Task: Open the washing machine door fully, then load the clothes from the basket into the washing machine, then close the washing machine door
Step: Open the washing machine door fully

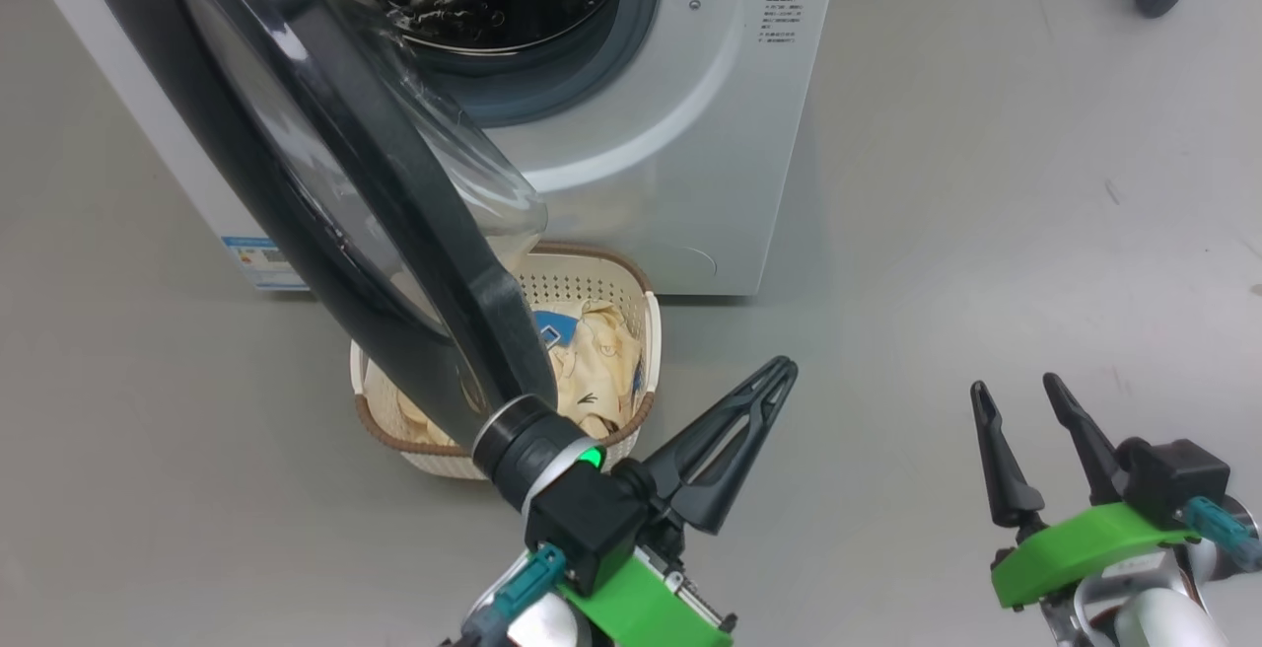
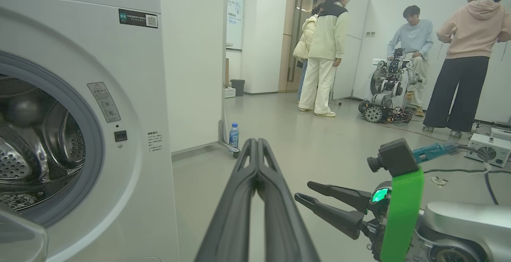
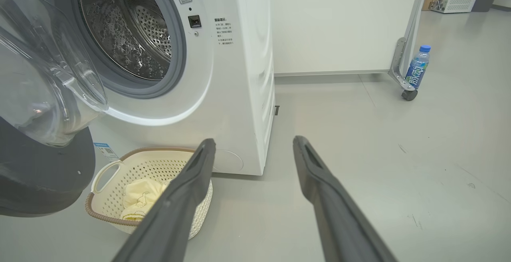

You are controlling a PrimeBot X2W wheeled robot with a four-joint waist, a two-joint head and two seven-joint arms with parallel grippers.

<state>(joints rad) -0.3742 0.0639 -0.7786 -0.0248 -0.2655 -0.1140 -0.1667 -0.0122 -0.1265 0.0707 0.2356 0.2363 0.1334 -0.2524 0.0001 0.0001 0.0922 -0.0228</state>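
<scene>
Door open, clothes in basket — fingers off to the side.
Washing machine door (image 1: 325,193) hangs open over basket (image 1: 592,277) on floor, at 6 o'clock of washing machine (image 1: 690,164) drum; clothes (image 1: 601,361) inside. Left fingers (image 1: 779,371) pressed together, empty, at basket's 3 o'clock; right fingers (image 1: 998,450) spread wide, empty — further toward 3.

Left pincer (image 1: 777,376) has its fingers pressed together, slanting up to the right; right pincer (image 1: 1016,389) stands spread wide, fingers pointing up.
</scene>
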